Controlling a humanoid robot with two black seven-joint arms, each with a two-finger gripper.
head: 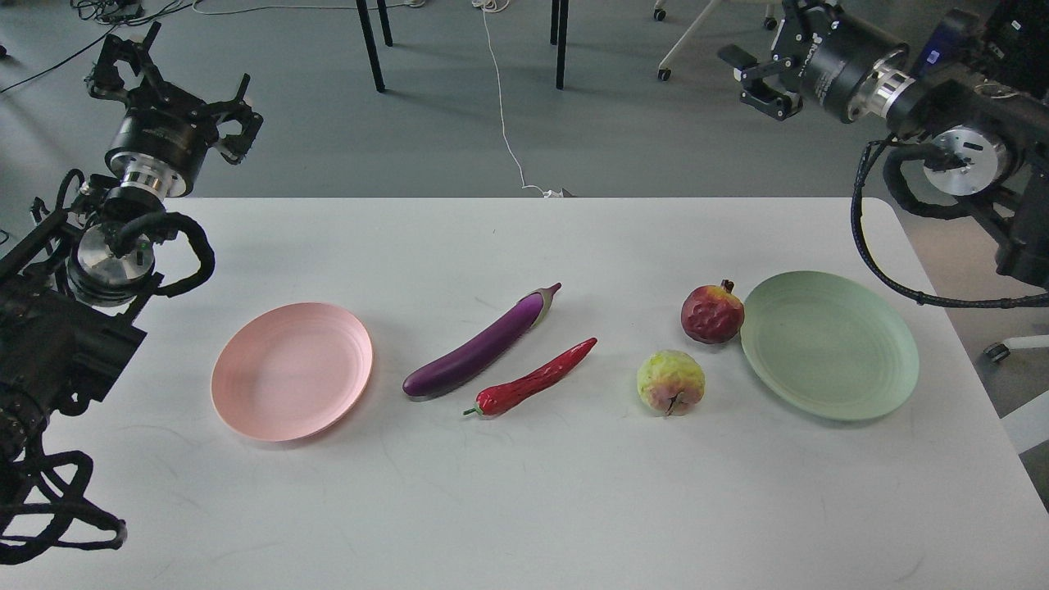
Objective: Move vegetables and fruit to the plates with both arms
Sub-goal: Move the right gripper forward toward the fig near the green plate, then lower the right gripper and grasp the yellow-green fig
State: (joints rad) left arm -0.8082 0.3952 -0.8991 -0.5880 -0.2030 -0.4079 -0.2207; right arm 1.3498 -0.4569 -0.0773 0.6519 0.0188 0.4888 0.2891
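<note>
Four items: they lie in a loose row across the middle of the white table (524, 508), none on a plate.
Eggplant (479, 355): left of centre, slanting from near-left up to far-right, its grey cap at the far end.
Chili pepper (533, 382): just beside the eggplant on its near-right side, roughly parallel, green stem at the near-left end.
Pomegranate (712, 313): right of centre, at the left rim of the green plate, touching it or nearly so.
Yellow-green fruit (671, 383): near side of the pomegranate, apart from it and from the green plate.
Pink plate (246, 385): left part of the table, bare, near the eggplant's lower end.
Green plate (860, 385): right part of the table, bare.
Left gripper (176, 86): raised beyond the far-left table edge, fingers spread wide, holding nothing.
Right gripper (758, 82): raised past the far-right corner, pointing left; fingers empty, but their spacing I cannot tell.
</note>
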